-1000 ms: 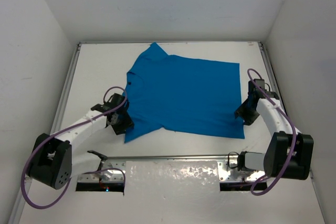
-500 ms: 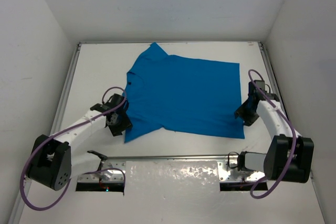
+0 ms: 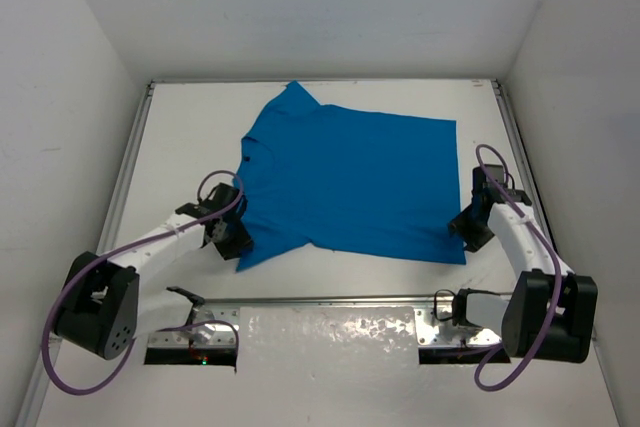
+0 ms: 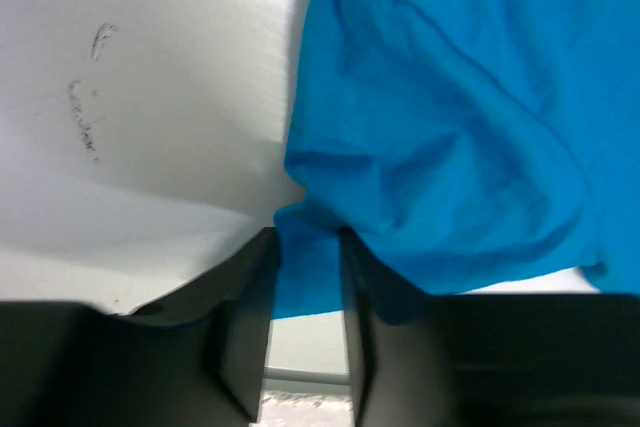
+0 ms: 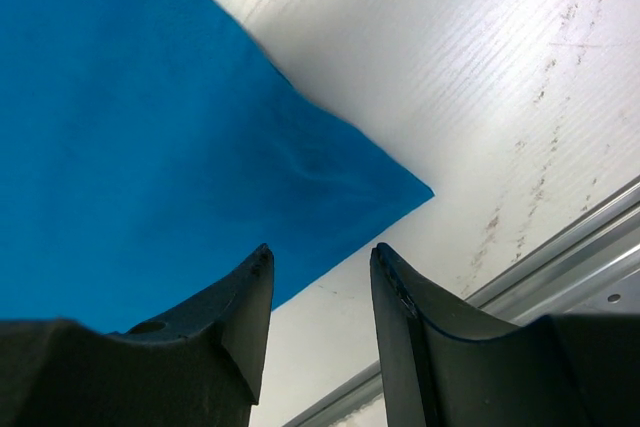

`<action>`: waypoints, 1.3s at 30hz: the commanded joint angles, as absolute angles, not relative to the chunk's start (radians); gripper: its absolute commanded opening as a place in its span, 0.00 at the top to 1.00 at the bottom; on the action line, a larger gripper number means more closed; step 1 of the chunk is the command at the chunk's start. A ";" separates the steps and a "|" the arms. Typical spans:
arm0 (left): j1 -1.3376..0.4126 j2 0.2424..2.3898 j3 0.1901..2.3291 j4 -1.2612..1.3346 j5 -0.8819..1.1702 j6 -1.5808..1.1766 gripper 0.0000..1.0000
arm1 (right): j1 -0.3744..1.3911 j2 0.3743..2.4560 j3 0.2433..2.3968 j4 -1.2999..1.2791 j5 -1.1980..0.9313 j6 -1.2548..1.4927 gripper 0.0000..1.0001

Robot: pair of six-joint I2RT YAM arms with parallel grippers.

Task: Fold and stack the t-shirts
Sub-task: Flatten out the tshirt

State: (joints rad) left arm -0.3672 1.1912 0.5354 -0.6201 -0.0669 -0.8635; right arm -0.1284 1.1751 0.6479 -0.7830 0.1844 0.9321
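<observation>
Low at t-shirt (image 3: pixel 350 177) edge, left gripper (image 4: pixel 307 247) seemingly pinching.

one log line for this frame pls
phase: pre-fold grasp | t-shirt: flat on table, unfolded | left gripper: sleeve edge in jaws, grip unconfirmed | right gripper: open at near hem corner

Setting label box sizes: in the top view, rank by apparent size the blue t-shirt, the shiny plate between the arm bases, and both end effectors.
Largest: bright blue cloth t-shirt.
Then: shiny crinkled metal plate.
Smallest: left end effector and right end effector, which look alike, so unranked.
</observation>
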 commanded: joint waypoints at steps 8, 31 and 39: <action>-0.377 1.226 0.612 -0.567 -0.043 -0.868 1.00 | -0.124 1.209 0.706 -0.742 0.187 0.922 0.58; -0.207 1.645 1.113 -0.511 0.089 -0.798 0.41 | -0.124 1.397 0.862 -0.698 0.156 0.626 0.56; -0.218 1.523 1.132 -0.649 -0.028 -0.646 0.40 | -0.118 1.365 0.810 -0.739 0.117 0.646 0.57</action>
